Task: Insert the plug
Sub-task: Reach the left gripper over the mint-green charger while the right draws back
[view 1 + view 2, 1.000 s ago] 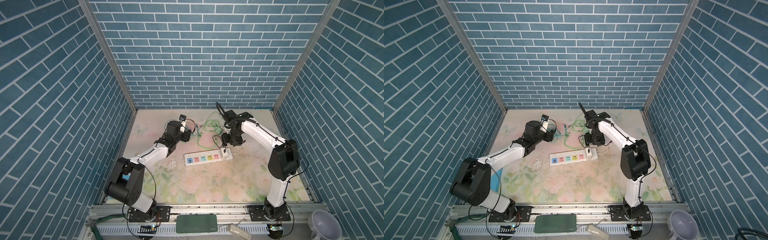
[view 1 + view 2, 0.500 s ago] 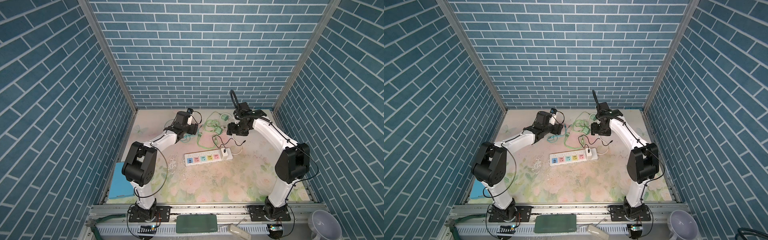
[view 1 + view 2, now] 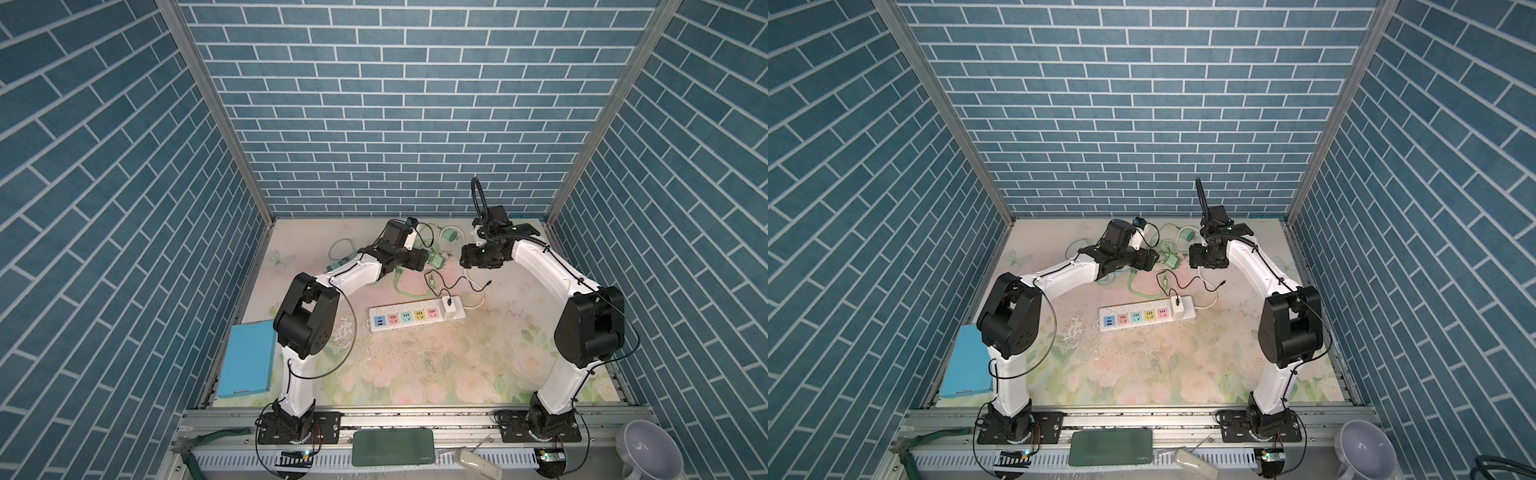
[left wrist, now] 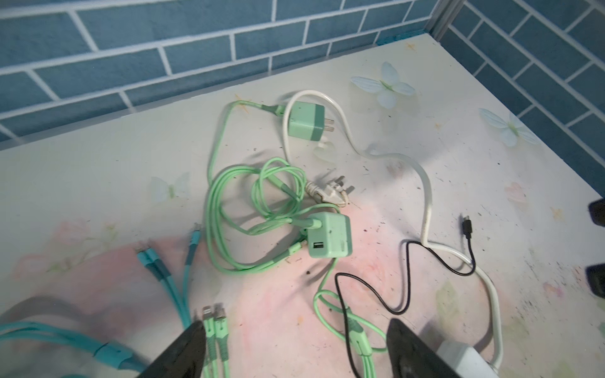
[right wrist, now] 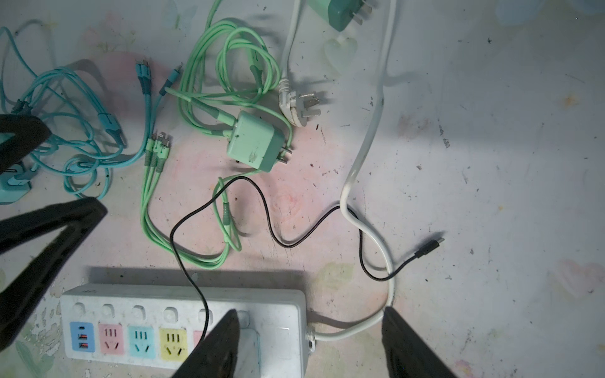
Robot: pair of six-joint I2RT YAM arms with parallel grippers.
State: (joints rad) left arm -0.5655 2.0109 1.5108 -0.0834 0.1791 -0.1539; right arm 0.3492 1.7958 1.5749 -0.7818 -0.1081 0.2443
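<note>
So the left pincer [image 4: 294,329] is spread wide and empty, pointed at the loose mint-green plug [image 4: 329,239] lying on the counter [image 4: 98,157], I'm guessing to grab it, while the right pincer [image 5: 311,312], also apart, hangs over the power strip [image 5: 147,297], maybe to steady it.

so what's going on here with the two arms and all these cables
The job is plugging a charger into the power strip. A white adapter with a black cable already sits in the strip's end socket; the coloured sockets look free. The left hand is open and empty, hovering near a green charger cube that lies loose among tangled green cables. The right hand is open and empty too, raised beyond the strip. Nothing is held right now.
</note>
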